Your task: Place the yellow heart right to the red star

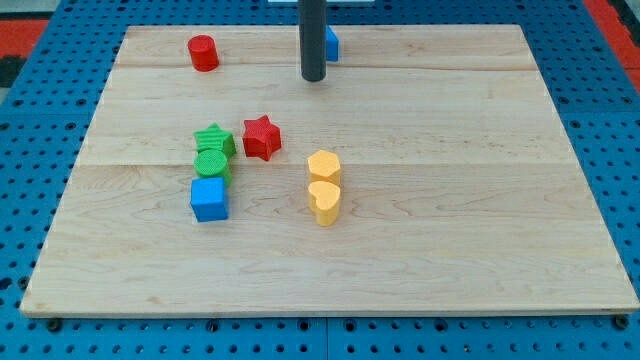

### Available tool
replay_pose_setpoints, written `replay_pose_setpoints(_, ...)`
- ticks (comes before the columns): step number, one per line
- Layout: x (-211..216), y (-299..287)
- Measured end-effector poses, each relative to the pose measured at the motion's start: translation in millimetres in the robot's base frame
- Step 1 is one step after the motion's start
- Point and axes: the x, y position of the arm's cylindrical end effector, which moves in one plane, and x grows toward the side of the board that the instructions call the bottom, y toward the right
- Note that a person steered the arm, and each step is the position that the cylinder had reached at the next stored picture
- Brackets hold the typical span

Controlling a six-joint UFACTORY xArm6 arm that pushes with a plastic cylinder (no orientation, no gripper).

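Barely begun: yellow heart [324,203] sits below-right of red star [262,137]; my tip [313,76] (no claw) moves near the board's top edge.

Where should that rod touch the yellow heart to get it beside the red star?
It can't grip, only push. The yellow heart lies below-right of the red star, touching the yellow hexagon above it. My tip, near the view's top, would probably best push the heart's bottom side upward, hexagon cleared first.
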Motion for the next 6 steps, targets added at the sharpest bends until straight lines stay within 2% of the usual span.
replay_pose_setpoints(1,14,30)
replay_pose_setpoints(3,18,45)
replay_pose_setpoints(4,37,47)
replay_pose_setpoints(5,109,60)
replay_pose_setpoints(6,203,59)
